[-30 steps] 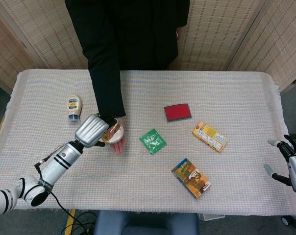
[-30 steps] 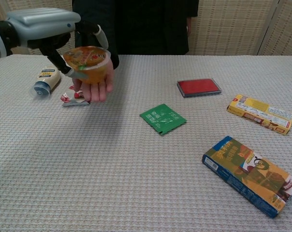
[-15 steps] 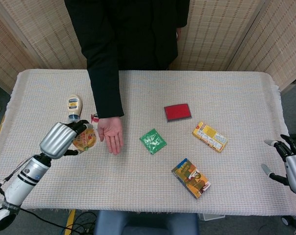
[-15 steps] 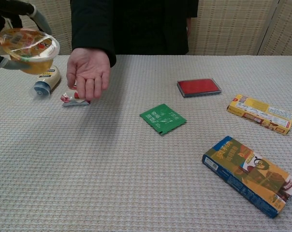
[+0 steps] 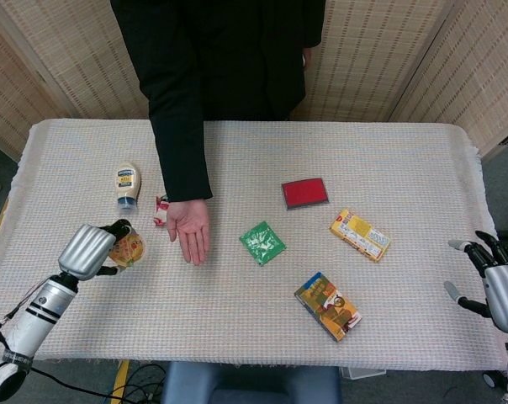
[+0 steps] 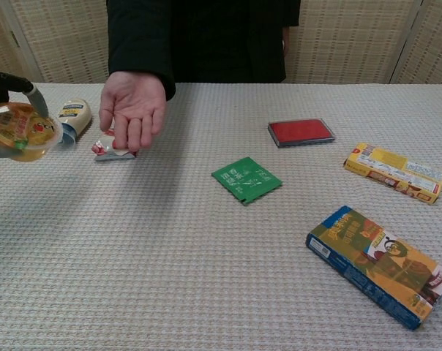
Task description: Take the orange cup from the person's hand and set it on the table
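Since the earlier frame, I've carried the orange cup (image 5: 126,250) left and lower, away from the person's hand (image 5: 189,231), which stays palm-up. My left hand (image 5: 92,250) grips it in the air, clearly above the surface (image 5: 237,320). Handover done; setting down and letting go remain. My right hand (image 5: 494,282) hangs released.

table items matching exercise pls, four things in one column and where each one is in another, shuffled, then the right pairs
Things:
1. orange cup
2. red pad
3. green packet
4. mayonnaise bottle

Places:
A. flat near the table's middle
B. held in the left hand
C. lying beyond the cup, toward the far edge
D. beside the yellow box, on its far side

Pairs: 1-B, 2-D, 3-A, 4-C
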Controlling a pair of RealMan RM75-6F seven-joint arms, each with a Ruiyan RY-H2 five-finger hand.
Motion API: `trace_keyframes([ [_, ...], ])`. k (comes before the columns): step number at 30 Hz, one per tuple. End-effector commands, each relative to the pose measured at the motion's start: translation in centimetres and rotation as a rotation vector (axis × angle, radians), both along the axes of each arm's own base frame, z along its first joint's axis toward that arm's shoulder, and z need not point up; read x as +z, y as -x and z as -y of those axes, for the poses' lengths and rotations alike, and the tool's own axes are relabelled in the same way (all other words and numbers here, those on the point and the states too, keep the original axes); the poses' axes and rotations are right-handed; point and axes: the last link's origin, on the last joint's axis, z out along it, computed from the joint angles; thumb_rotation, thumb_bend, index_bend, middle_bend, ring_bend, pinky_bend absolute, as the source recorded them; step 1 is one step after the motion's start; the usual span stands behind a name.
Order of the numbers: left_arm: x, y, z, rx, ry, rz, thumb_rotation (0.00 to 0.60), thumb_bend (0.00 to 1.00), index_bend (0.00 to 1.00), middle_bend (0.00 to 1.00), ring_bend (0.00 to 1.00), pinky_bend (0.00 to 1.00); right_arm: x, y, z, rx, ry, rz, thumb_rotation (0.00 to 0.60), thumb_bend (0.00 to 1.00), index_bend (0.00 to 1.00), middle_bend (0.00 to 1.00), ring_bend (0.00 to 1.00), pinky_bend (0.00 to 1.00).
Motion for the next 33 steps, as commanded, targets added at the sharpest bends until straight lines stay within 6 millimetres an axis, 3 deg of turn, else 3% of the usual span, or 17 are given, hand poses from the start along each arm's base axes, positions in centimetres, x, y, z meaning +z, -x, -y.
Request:
trace_keyframes([
  [1,-2.2,1.3,-1.0,0.059,0.013,0.014,0.600,0.27,0.66,0.60,0.59,0.79,0.0,0.0,0.0,0.000,-0.001,0.000,0.600,0.24,0.23,0.32,0.17,0.20],
  [7,-4.5,2.2,-1.9,0.086,0.039,0.029,0.600,0.27,0.64,0.57,0.58,0.79,0.1,-0.1,0.0,-0.002,0.004,-0.007,0.600,0.24,0.23,0.32,0.17,0.20],
  [10,-5.4,2.3,-2.0,0.094,0.064,0.024,0.600,0.27,0.59,0.50,0.53,0.78,0.1,-0.2,0.0,-0.002,0.000,-0.007,0.600,0.24,0.23,0.32,0.17,0.20],
  [12,-5.8,2.5,-1.9,0.116,0.095,0.005,0.600,0.26,0.46,0.40,0.43,0.74,0.1,-0.3,0.1,-0.002,0.001,-0.007,0.600,0.25,0.23,0.32,0.17,0.20],
  [13,-5.8,2.4,-1.9,0.126,0.107,0.004,0.600,0.25,0.34,0.30,0.34,0.67,0.1,-0.3,0.1,-0.001,0.003,-0.008,0.600,0.25,0.23,0.32,0.17,0.20],
  [16,-5.5,1.9,-1.7,0.147,0.101,0.062,0.600,0.20,0.11,0.10,0.15,0.47,0.2,-0.4,0.1,0.001,0.008,-0.009,0.600,0.24,0.23,0.32,0.17,0.20],
  [19,-5.0,1.6,-1.3,0.165,0.085,0.124,0.600,0.17,0.02,0.01,0.05,0.36,0.2,-0.3,0.1,-0.004,0.005,-0.008,0.600,0.25,0.23,0.32,0.17,0.20],
  [24,-3.5,1.6,-0.1,0.159,0.036,0.168,0.600,0.13,0.00,0.00,0.01,0.31,0.1,-0.2,0.1,-0.005,0.004,-0.007,0.600,0.24,0.23,0.32,0.17,0.20],
  [33,2.0,3.9,2.4,0.248,-0.163,0.185,0.600,0.13,0.02,0.00,0.01,0.31,0.2,0.0,0.0,-0.011,0.001,-0.010,0.600,0.24,0.23,0.32,0.17,0.20],
])
